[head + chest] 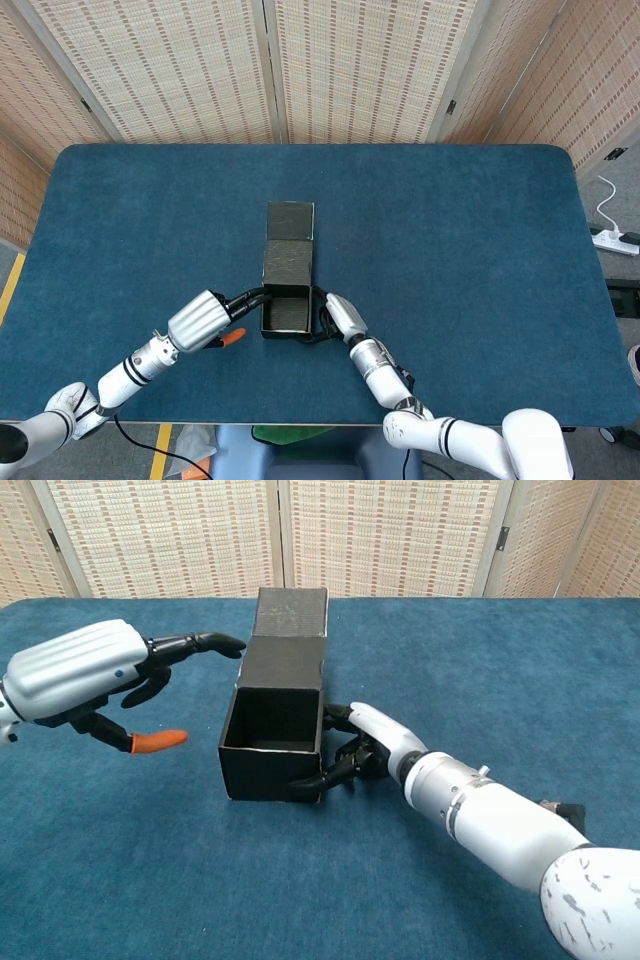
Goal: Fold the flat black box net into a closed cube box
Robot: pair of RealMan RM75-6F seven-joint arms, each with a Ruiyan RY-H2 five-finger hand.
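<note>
Black box net (275, 715): mid-bench, walls raised, top open, lid strip lying flat beyond it, long axis running away from robot | right hand (362, 748): fingers pressing box's right wall | left hand (100, 680): empty, fingers spread, just left of box | blue bench (450, 240); woven screens (350, 60) behind

No readable text, labels, brands, numbers or signs anywhere in either view.
</note>
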